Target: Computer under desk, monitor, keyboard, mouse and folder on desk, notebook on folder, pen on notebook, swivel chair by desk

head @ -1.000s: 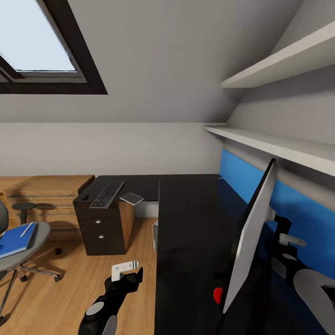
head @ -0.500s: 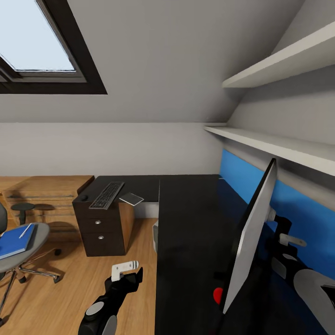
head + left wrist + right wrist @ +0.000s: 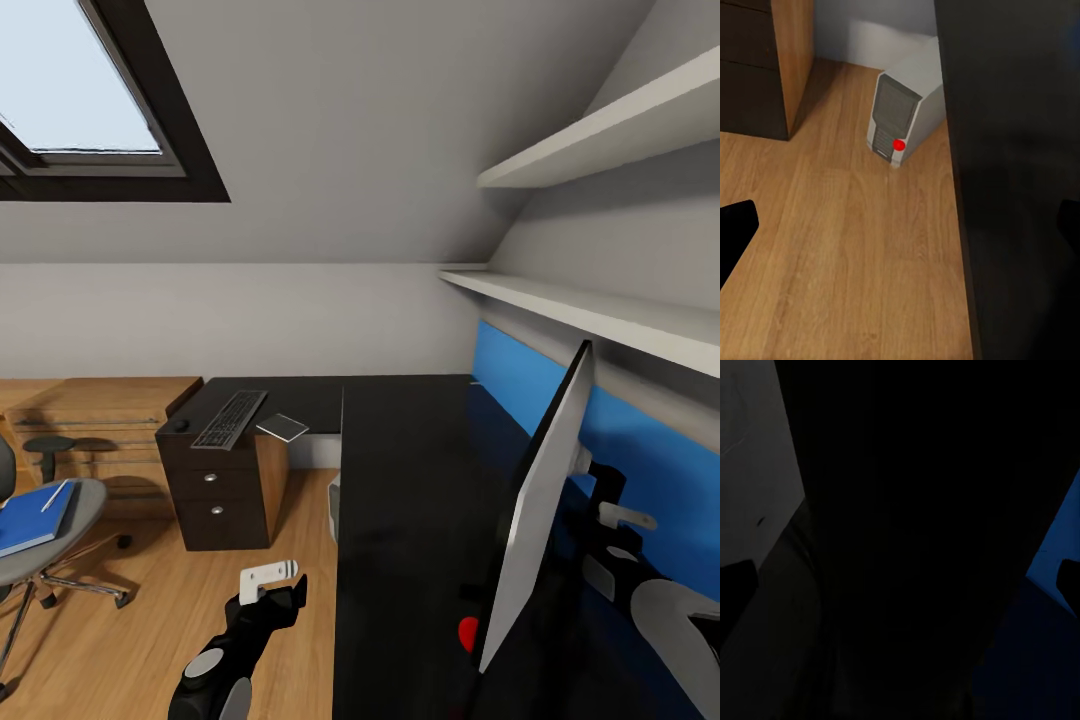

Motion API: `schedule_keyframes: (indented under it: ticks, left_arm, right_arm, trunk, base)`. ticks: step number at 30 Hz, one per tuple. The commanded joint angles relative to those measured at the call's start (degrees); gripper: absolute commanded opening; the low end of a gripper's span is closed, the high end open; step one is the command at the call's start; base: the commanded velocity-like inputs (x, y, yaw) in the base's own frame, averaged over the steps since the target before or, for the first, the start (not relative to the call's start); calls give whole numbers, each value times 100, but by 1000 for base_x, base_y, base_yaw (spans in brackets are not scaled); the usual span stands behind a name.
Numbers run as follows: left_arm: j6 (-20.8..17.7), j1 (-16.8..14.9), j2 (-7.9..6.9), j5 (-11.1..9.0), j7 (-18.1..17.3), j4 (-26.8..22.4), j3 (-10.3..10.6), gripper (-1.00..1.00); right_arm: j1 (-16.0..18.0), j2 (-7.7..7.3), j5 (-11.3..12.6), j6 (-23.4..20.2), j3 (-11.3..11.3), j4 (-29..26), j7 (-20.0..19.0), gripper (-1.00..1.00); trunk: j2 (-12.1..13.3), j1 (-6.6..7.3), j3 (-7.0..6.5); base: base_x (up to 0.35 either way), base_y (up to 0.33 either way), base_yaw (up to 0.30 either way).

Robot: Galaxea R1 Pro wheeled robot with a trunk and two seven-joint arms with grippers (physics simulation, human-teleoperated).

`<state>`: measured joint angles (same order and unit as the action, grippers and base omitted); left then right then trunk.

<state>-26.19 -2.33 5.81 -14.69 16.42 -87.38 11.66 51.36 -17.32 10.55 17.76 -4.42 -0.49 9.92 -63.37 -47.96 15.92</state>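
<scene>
The monitor [image 3: 540, 510] stands at the desk's [image 3: 420, 480] right edge; keyboard [image 3: 231, 417] at its far-left corner; left gripper [image 3: 272, 583] — fingers apart; right gripper's [image 3: 615, 520] state unclear.

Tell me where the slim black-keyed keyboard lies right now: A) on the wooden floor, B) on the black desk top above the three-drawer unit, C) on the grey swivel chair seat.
B: the slim black-keyed keyboard lies flat on the black desk top, directly over the black three-drawer unit.
</scene>
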Motion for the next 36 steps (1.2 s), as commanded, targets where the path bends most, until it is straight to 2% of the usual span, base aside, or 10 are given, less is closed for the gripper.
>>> schedule_keyframes:
  ticks: [1, 15, 36]
  left_arm:
    - [-16, -5, -1, -60, 54, -7, 9, 100]
    - [-9, -5, -1, -60, 54, -7, 12, 100]
    - [-18, -5, -1, -65, 54, -7, 8, 100]
  right_arm:
    - [5, 0, -1, 25, -42, 5, -8, 100]
    - [5, 0, 0, 17, -38, 5, -24, 100]
    - [5, 0, 5, 45, -32, -1, -41, 100]
  trunk:
    - [-5, 0, 8]
    - [-5, 0, 8]
    - [-5, 0, 8]
  base:
    - [0, 0, 0]
    - [-36, 0, 0]
    - [-293, 1, 0]
